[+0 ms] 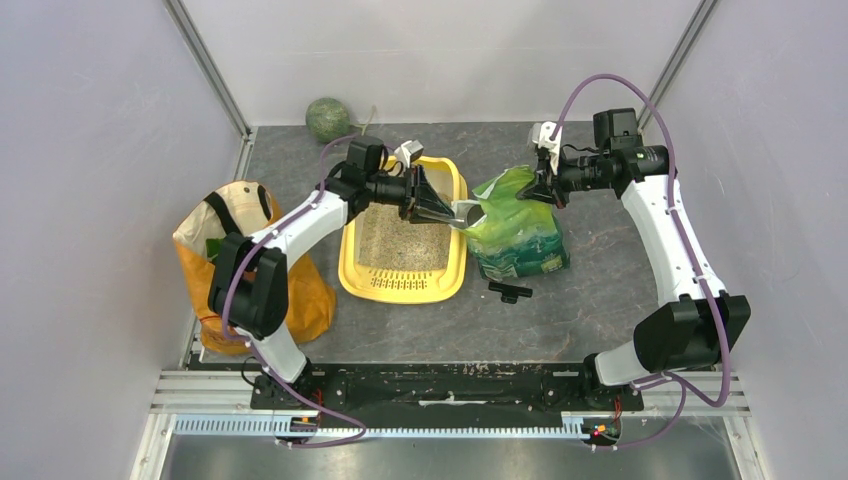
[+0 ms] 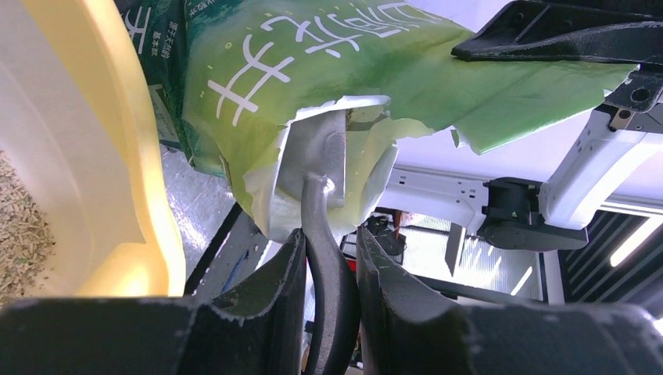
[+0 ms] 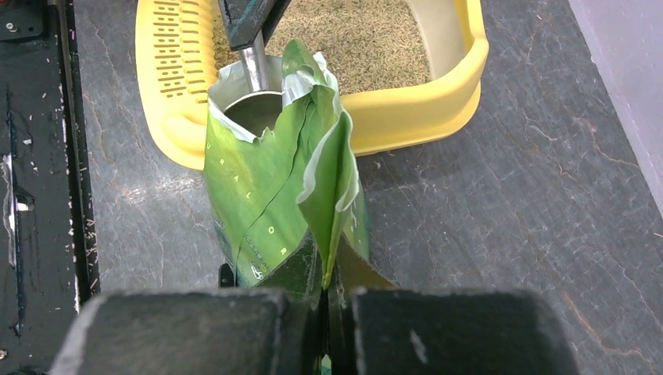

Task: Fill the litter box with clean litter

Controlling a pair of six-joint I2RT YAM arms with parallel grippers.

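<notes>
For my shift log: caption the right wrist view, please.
Right pincer shut on a flap of the green bag; grey scoop in its mouth; litter box beyond holds litter.

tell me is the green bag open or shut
Open: the torn mouth of the green bag gapes with the scoop inside; the right pincer pinches its edge.
</notes>
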